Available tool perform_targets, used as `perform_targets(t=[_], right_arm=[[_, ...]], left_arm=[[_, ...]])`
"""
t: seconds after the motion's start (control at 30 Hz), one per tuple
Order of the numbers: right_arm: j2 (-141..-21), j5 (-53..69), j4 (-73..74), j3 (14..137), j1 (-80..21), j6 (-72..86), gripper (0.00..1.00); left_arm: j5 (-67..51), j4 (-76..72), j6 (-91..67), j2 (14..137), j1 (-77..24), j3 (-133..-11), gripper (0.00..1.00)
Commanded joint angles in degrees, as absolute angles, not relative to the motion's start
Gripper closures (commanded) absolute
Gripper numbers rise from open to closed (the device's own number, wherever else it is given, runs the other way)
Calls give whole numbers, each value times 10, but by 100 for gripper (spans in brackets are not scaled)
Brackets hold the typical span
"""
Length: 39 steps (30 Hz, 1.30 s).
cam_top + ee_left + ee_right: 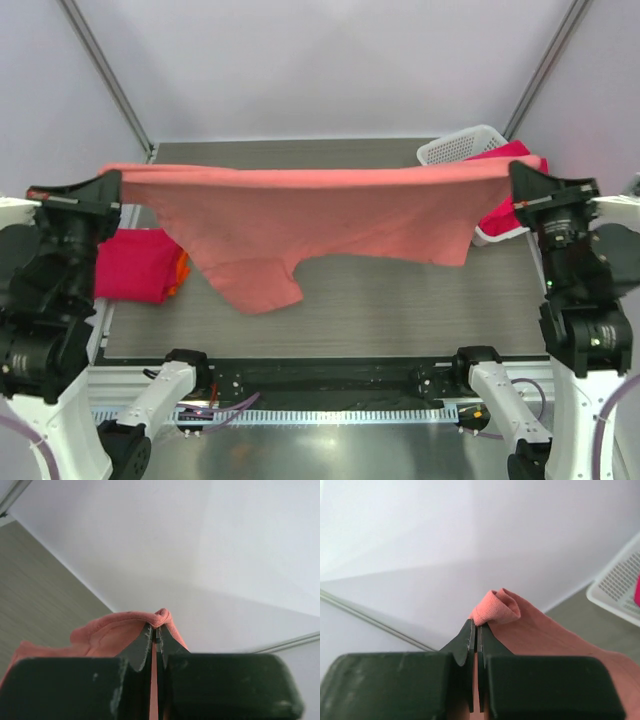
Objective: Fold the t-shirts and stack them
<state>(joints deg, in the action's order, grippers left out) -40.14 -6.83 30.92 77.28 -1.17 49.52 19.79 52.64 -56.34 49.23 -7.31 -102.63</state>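
The left tool [155, 630] and right tool [476, 625] were each clenched on a top corner of the salmon-pink t-shirt [320, 225], stretched above the desk [400, 300], a light, limp cloth likely best held at its edges.

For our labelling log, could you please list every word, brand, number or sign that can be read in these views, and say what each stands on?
No readable text in any view.
The salmon-pink t-shirt shows plain cloth, with no print or label in sight.
The crimson t-shirt at the left, the white mesh basket and the table bear no lettering.
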Motion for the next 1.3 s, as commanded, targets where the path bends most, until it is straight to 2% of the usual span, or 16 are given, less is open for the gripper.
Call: perform_targets(t=[0.0, 0.2, 0.4, 0.67, 0.73, 0.83, 0.9, 1.0, 1.07, 1.27], right_arm=[[-437, -79, 335, 821, -8, 473, 99], [-523, -55, 309, 841, -7, 486, 99], [-670, -9, 219, 847, -7, 528, 99], [-878, 36, 207, 1069, -8, 552, 99], [-906, 53, 209, 1142, 2, 560, 99], [-959, 79, 221, 1211, 16, 578, 99], [-976, 92, 221, 1217, 20, 595, 99], [-997, 146, 207, 1186, 28, 616, 99], [-991, 177, 151, 1102, 35, 634, 99], [-917, 197, 19, 815, 45, 650, 99]], left_arm=[[231, 552, -545, 510, -65, -1056, 100], [247, 506, -549, 583, -66, -1048, 100], [216, 416, -555, 691, -51, -1063, 100], [84, 361, -581, 917, 32, -1276, 100], [63, 359, -588, 946, 47, -1359, 100], [31, 344, -604, 988, 67, -1402, 100], [14, 321, -608, 991, 81, -1382, 100], [-19, 224, -603, 956, 92, -1236, 100], [-26, 139, -593, 928, 93, -1104, 100], [-40, 32, -579, 808, 92, -812, 100]])
